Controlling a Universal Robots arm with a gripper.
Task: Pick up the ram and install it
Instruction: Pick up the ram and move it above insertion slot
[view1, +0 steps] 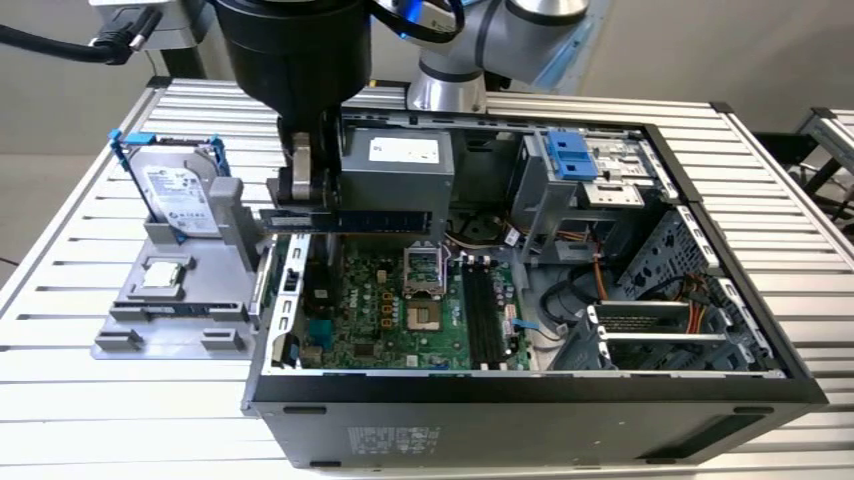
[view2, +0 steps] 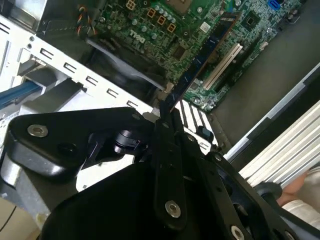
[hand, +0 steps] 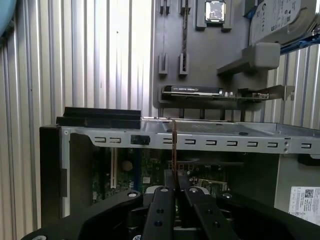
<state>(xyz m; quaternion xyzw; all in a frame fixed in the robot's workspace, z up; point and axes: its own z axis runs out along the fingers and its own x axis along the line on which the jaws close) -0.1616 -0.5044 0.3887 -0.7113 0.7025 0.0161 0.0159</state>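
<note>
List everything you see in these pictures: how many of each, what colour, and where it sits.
ram: one, dark blue-green, held level above the open case
case: one, black and grey, open, on the table
motherboard: one, green, inside the case
hard drive: one, silver in a blue frame, upright on the holder
processor chip: one, silver, flat on the holder
holder: one, grey, beside the case at the exterior view's left
table: one, silver, slatted, under everything
gripper: one, black, shut on the ram's end
arm: one, black and silver, above the case
</note>
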